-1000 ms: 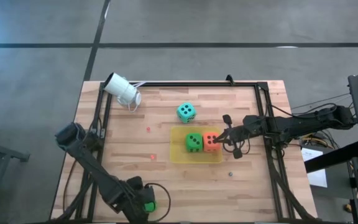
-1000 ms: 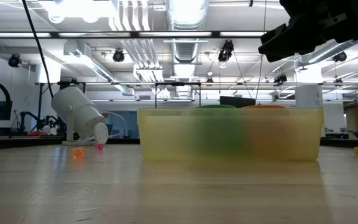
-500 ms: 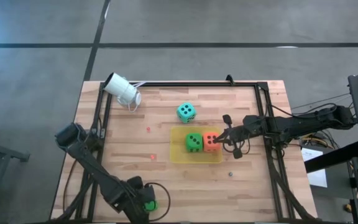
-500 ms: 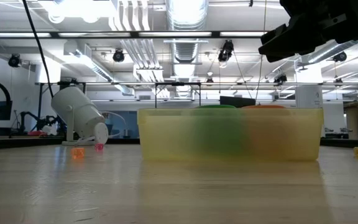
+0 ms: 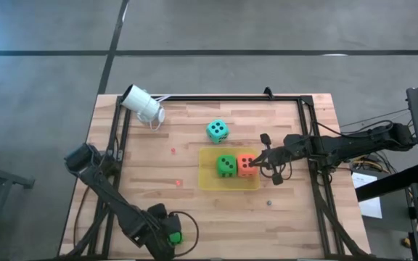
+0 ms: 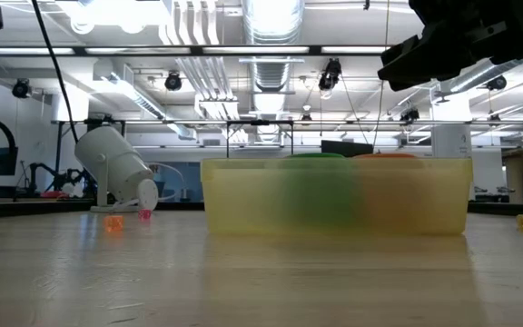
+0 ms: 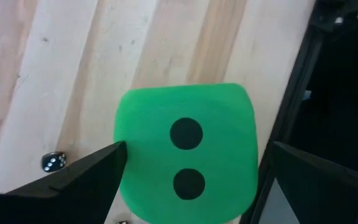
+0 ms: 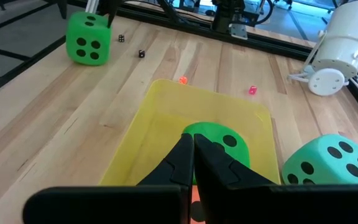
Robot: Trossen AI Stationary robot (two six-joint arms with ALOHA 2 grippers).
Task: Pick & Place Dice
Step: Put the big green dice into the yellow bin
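Down at the tabletop's [image 5: 194,138] near edge, the left hand [image 7: 191,180] stands wide open around a soft green die [image 7: 187,152], its far side hidden. The right hand [image 5: 261,164], pinched shut and empty, hovers over a translucent yellow tray [image 5: 207,181] holding green [image 5: 226,165] and orange [image 5: 246,164] dice; a teal die [image 5: 218,130] sits outside.

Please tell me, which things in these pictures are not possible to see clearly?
- Orange-red die: right wrist view, mostly hidden behind the shut right gripper.
- Dice in the yellow tray: low view, blurred by its wall.
- Tiny dark die: left wrist view, pips too small.
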